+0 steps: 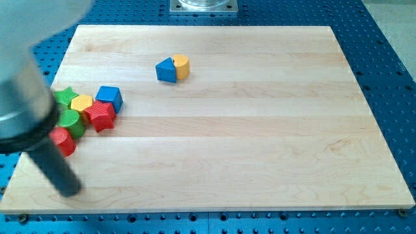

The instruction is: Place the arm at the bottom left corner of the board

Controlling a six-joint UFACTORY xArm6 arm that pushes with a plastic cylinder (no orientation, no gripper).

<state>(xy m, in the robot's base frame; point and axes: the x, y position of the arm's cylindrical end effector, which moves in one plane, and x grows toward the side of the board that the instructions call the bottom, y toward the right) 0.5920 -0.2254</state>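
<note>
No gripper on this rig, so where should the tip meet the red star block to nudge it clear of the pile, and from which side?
Push, not grip. Meet the red star block on its upper-left face, moving toward the view's bottom right: the blue cube, yellow block and green blocks crowd that side. My tip sits below the pile, near the board's bottom left corner.

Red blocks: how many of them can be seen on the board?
2. A red star-like block sits in the cluster at the view's left; a red cylinder lies below it, beside my rod. More may hide behind the arm.
</note>
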